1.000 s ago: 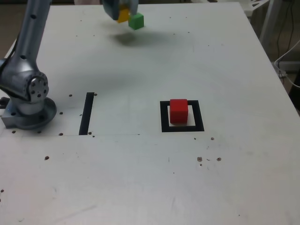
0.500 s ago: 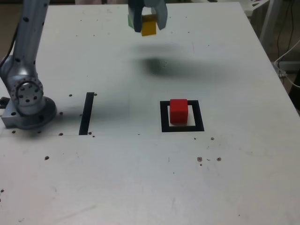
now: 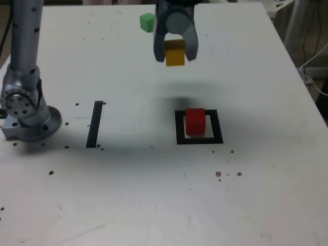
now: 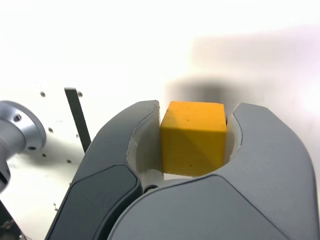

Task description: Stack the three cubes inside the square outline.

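One yellow cube (image 3: 175, 53) is pinched between the two curved jaws of the gripper (image 3: 176, 50), held up off the white table (image 3: 256, 179). Both inner faces of the jaws close on opposite sides of it, as the wrist view shows. Being a cube, it has no long axis; in the exterior view its edges run nearly upright and level, with one flat face toward that camera and the gripper reaching it from above.

Within the black square outline (image 3: 181, 140) on the table sits the red cube (image 3: 195, 122), resting flat, roughly squared to the frame, slightly toward the exterior view's left side of the white centre. Its sides run close to parallel with the frame's sides, and again no side is clearly longer.

Well apart, near the table's far edge, the green cube (image 3: 147, 22) rests turned at an angle, a corner edge toward the exterior camera. Toward the exterior view's left, between the arm's base (image 3: 33, 123) and the outline, lies a straight black strip (image 3: 95, 124), its long axis running away from the camera with a slight lean.
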